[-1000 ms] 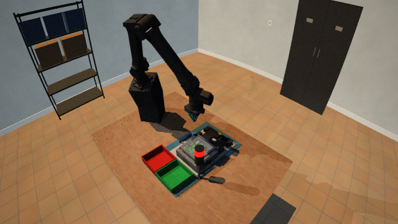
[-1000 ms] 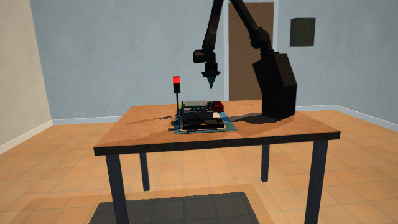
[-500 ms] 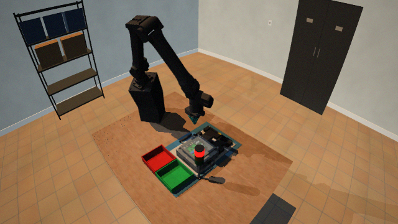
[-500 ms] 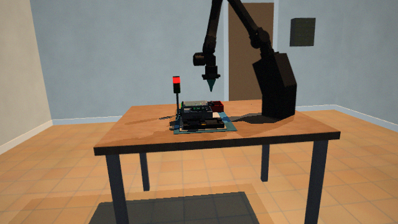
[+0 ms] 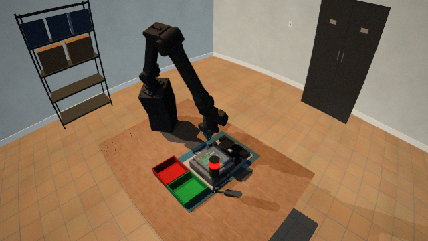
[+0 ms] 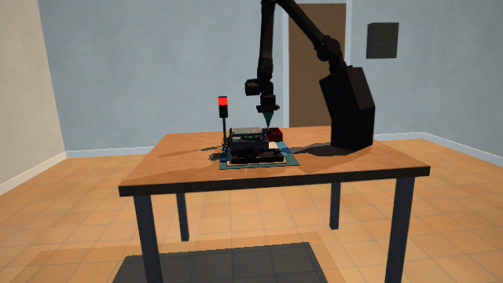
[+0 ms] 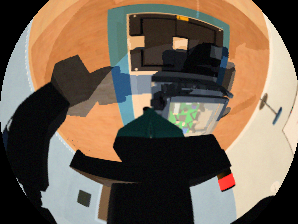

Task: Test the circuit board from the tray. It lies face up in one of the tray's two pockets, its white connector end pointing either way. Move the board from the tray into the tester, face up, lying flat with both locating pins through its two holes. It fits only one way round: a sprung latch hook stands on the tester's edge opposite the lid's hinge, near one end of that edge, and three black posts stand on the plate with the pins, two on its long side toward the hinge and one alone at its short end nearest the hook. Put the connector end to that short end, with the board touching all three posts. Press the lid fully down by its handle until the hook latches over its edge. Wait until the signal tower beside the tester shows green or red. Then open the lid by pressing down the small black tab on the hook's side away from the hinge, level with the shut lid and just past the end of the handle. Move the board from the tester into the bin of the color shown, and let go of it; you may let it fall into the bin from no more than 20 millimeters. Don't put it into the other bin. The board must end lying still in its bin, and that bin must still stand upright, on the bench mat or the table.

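The grey tester (image 5: 211, 161) stands on the teal bench mat with its clear lid shut over the green circuit board (image 5: 208, 157). The board also shows through the lid in the wrist view (image 7: 189, 112). The signal tower (image 5: 214, 164) beside the tester glows red; it also shows in the exterior view (image 6: 222, 101). My gripper (image 5: 208, 135) (image 6: 269, 121) is shut and empty, with its teal fingertips pointing down just above the tester's far edge. The red bin (image 5: 170, 170) and the green bin (image 5: 187, 188) stand side by side at the mat's left.
The black tray (image 5: 234, 148) with two pockets lies behind the tester on the mat. The arm's black base (image 5: 158, 105) stands at the table's back. A dark flat thing (image 5: 233, 193) lies on the table by the tower's foot.
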{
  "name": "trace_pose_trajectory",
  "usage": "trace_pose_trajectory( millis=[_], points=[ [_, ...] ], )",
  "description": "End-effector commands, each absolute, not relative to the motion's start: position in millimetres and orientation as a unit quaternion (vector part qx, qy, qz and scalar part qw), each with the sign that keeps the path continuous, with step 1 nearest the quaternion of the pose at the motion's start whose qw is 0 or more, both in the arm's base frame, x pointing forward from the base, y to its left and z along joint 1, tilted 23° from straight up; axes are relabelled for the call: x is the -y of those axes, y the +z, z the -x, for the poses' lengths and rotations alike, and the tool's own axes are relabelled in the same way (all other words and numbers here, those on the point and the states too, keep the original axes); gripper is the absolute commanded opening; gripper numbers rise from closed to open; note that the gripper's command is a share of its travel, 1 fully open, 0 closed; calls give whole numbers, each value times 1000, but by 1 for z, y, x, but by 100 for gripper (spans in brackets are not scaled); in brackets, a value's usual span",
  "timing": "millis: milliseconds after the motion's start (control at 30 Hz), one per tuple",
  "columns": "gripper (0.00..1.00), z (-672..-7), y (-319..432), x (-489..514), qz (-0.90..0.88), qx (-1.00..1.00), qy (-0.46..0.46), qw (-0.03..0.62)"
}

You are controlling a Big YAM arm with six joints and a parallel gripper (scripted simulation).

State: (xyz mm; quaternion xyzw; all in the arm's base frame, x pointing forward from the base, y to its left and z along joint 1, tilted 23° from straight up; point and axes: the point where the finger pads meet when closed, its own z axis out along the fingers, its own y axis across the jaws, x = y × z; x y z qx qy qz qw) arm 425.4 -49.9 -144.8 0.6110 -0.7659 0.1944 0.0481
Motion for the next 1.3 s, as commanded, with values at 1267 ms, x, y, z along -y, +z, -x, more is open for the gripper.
trace_pose_trajectory(
  millis=[1267],
  points=[
    [0, -437, -166, 64, -611, 765, 199, 41]
  ],
)
